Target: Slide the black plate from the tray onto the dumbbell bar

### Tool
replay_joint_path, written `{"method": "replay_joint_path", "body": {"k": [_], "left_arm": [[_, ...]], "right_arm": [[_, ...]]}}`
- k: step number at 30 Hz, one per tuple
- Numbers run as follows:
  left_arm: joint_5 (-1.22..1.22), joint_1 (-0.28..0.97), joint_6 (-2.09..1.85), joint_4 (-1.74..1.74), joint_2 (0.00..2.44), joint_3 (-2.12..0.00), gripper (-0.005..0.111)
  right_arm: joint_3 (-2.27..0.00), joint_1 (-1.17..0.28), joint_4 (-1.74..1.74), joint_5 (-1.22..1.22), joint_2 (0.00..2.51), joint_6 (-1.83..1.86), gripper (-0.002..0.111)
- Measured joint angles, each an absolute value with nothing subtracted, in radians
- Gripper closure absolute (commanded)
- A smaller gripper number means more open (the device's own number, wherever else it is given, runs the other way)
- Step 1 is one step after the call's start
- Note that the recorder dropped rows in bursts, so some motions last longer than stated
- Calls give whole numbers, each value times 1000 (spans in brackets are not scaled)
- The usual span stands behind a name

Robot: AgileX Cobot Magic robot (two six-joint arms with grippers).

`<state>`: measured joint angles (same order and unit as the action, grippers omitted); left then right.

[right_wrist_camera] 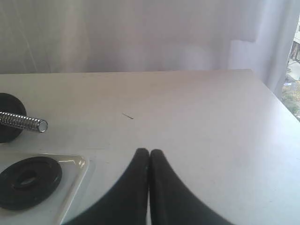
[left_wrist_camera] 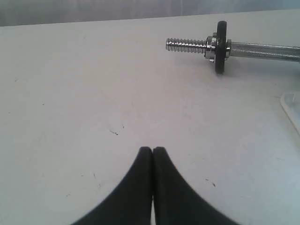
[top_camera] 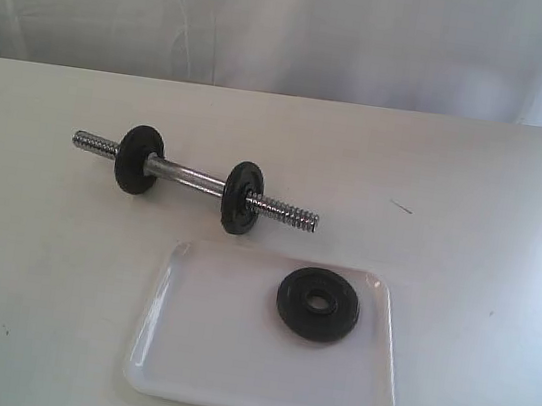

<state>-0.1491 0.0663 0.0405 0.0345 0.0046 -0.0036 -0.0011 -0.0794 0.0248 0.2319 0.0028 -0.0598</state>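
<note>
Standby: black plate (top_camera: 317, 306) lies flat in the upper right of the tray (top_camera: 199, 355), handily near the bare threaded end of the dumbbell bar (top_camera: 189, 177), I reckon, while left end effector (left_wrist_camera: 153, 150) and right end effector (right_wrist_camera: 149, 151) sit pinched together, empty, over the desk (top_camera: 494, 194).

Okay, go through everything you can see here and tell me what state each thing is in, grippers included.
black plate: lying flat in the tray, not yet on the bar.
tray: flat on the table, holding only that plate.
dumbbell bar: lying on the table, both threaded ends bare.
two black discs: threaded on the bar, standing on edge.
left gripper: shut, empty.
right gripper: shut, empty.
</note>
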Motion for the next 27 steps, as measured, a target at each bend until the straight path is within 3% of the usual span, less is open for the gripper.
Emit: {"method": "replay_joint_path", "body": {"k": [21,27], "left_arm": [[-138,66,41,34,5,-4,107],[126,66,41,34,4,-4,107]], "right_arm": [[-1,-79,25,232,3,-58,108],[-1,-79,25,232,3,-57,108]]}}
